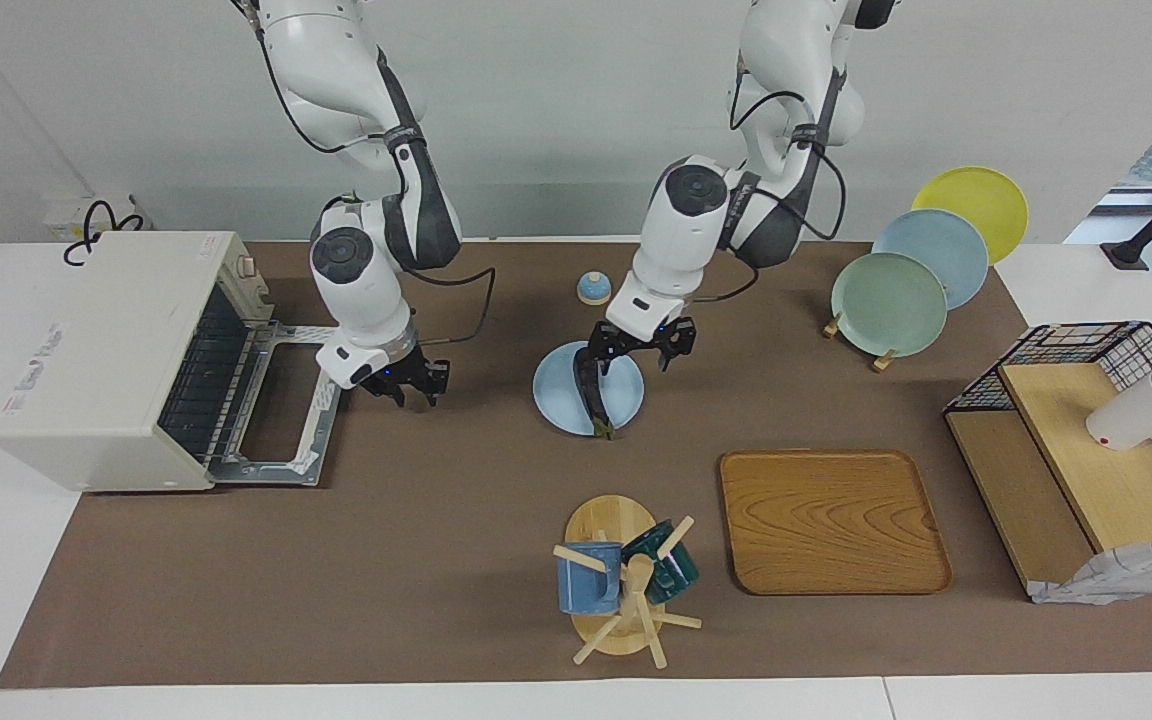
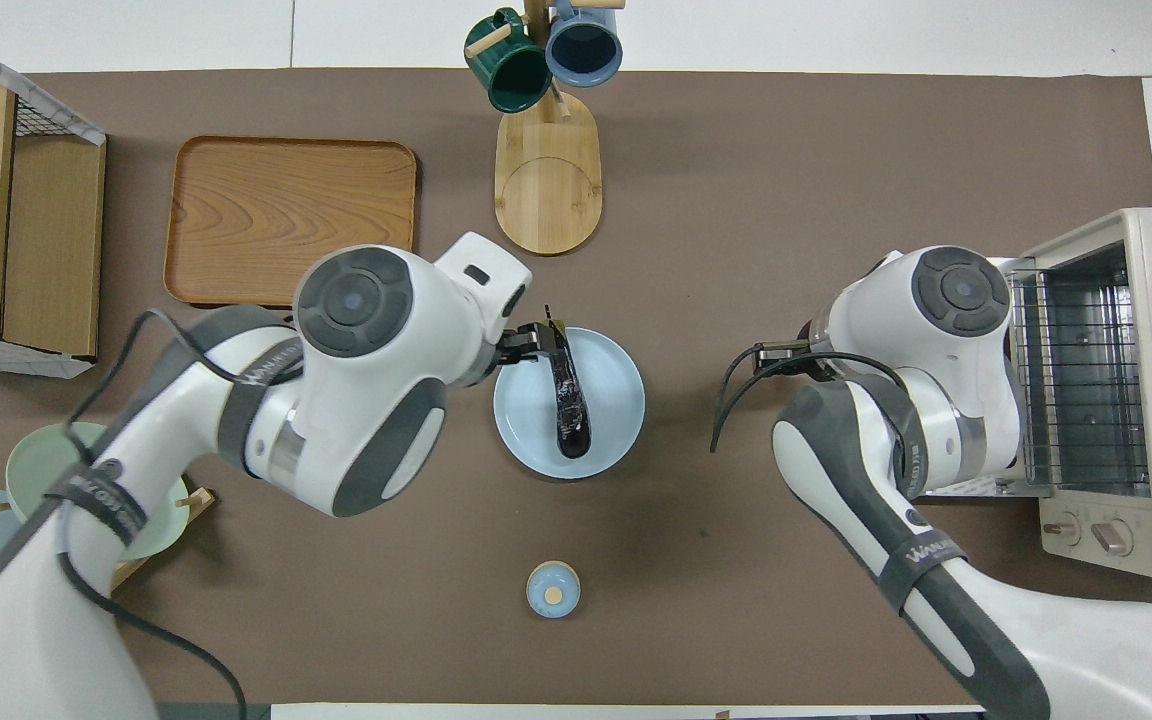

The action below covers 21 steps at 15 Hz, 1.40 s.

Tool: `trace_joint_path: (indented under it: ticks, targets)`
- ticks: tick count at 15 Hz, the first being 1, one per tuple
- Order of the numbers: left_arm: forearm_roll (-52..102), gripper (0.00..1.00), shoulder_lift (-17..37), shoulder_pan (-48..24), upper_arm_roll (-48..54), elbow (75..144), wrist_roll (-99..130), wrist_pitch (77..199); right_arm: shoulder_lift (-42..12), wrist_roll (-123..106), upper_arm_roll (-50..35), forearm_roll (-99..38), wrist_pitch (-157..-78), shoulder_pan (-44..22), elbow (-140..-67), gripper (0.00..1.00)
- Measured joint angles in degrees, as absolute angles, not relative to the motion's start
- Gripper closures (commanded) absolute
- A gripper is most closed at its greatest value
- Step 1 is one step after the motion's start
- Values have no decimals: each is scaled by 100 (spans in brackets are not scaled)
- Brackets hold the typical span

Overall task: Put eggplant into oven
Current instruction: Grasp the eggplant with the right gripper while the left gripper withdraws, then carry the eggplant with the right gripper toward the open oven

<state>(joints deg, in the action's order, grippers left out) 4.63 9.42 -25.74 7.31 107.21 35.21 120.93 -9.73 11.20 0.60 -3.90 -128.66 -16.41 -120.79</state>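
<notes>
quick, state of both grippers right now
left gripper: open, holding nothing, over the plate beside the eggplant.
right gripper: open, holding nothing, in front of the oven.
</notes>
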Motion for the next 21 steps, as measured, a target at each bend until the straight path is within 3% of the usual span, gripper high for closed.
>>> trace_joint_path:
  ticks: [1, 6, 10, 12, 13, 14, 19, 21]
  targets:
    - [463, 0, 819, -2368, 722, 10576, 3377, 11789, -972, 1151, 54, -390, -12713, -1886, -11902, 0]
    - [467, 0, 429, -1301, 639, 10012, 2107, 10666, -1150, 2777, 30, -145, -12259, -3471, -10949, 0]
    - [469, 0, 166, -464, 607, 9992, 1043, 10215, -1908, 3981, 28, -15, -12122, -4295, -10002, 0]
    - [468, 0, 41, -314, 581, 9989, 909, 10033, -2338, 4336, 29, 37, -12456, -4581, -9809, 0]
    - [423, 0, -19, -306, 552, 9970, 898, 9929, -2507, 4385, 32, 67, -12627, -4651, -9793, 6]
    - [316, 0, -66, -305, 541, 9903, 892, 9792, -2629, 4387, 35, 120, -12757, -4686, -9797, 20]
    - [67, 0, -148, -305, 541, 9158, 851, 8829, -2787, 4387, 46, 281, -13176, -4696, -9991, 27]
    - [67, 0, -159, -305, 544, 9076, 772, 8596, -2775, 4387, 47, 285, -13417, -4696, -10157, 46]
